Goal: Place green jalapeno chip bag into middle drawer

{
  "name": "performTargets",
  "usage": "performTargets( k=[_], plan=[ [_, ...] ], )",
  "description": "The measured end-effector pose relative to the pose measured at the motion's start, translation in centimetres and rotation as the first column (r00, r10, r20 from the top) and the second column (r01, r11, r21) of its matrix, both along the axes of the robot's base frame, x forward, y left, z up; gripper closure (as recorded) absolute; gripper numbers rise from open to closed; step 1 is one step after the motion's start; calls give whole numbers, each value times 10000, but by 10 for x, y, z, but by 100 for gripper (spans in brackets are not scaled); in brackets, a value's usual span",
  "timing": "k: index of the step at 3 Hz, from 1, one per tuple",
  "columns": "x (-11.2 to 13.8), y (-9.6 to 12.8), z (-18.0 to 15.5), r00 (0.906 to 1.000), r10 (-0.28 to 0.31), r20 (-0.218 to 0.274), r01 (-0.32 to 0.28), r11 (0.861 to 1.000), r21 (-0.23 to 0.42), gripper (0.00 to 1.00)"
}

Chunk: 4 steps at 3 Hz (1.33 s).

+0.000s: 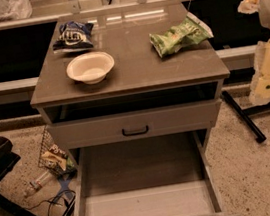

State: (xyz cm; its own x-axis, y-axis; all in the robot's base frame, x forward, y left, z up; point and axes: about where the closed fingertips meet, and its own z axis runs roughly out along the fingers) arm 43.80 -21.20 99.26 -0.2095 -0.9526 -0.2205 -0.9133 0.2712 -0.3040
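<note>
I am looking at the start of the pick: the green bag [180,36] is lying on the cabinet top [135,74], upper right of centre, and nothing is touching it. The gripper [251,4] is hanging at the upper right edge of the frame, just off the cabinet's corner and near the bag. It is open.

The drawer [147,206] is standing pulled out at the bottom of the frame, its pale floor showing, so I am judging the opening step done. Next I am planning to swing left over the bag, come down on its crinkled middle, lift, then carry it forward and down past the closed drawer front [134,125].

The bowl [90,67] and the blue bag [72,36] are sitting well to the left, out of that path. The protruding top edge is what I am minding on the descent. A wire basket [51,153] is lying lower left.
</note>
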Motion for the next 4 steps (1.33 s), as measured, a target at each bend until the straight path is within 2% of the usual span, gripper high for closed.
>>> performTargets(
  k=[1,2,3,4],
  plan=[
    [0,0,0,10000,0,2,0,10000,0,0],
    [30,-1,2,9982,-396,457,382,9988,300,0],
    [86,-6,5,9859,-1201,1169,1066,9876,1154,0],
    [147,-19,7,9617,-1888,1989,1505,9696,1930,0]
  ],
)
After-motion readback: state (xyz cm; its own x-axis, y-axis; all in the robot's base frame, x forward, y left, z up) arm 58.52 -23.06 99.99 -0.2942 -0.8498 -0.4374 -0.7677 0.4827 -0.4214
